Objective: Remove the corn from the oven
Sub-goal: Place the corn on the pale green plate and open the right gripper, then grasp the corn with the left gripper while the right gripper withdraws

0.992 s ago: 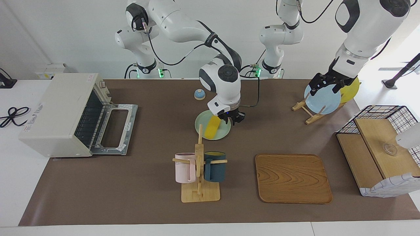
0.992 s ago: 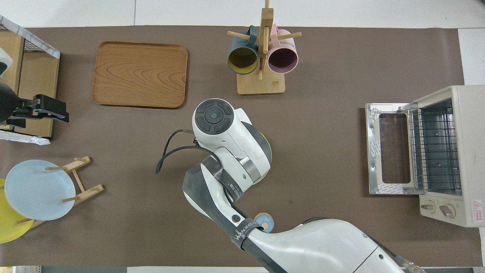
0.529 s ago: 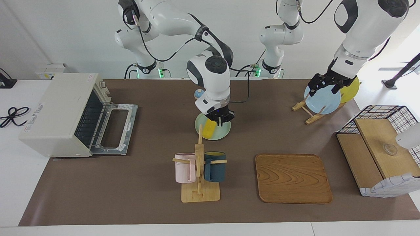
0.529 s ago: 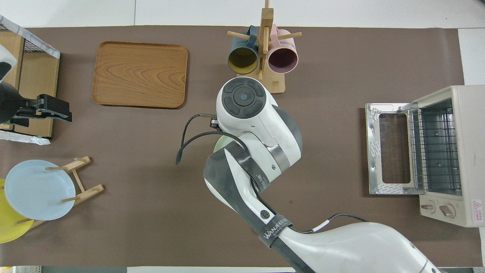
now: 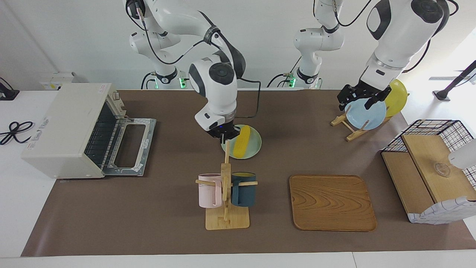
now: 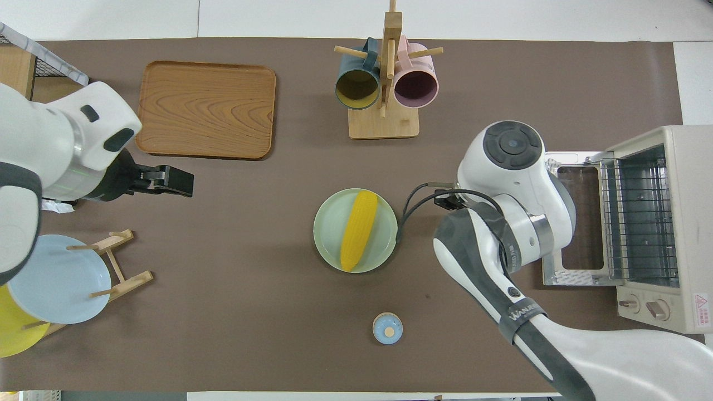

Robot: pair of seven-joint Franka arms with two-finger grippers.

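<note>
Corn on plate | R end effector together, raised beside plate | L end effector apart

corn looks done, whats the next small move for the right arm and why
Probably withdraw the right gripper toward its base. The corn already lies on the green plate, outside the oven, and the jaws are shut on nothing, so no grasp remains. The left gripper is moving inward beside the plate rack.

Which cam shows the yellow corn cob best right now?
Overhead view: the bright yellow tapered corn cob lies fully exposed along the pale green round plate. In the facing view the right pincer and the wooden mug rack's post crowd one side of it.
</note>
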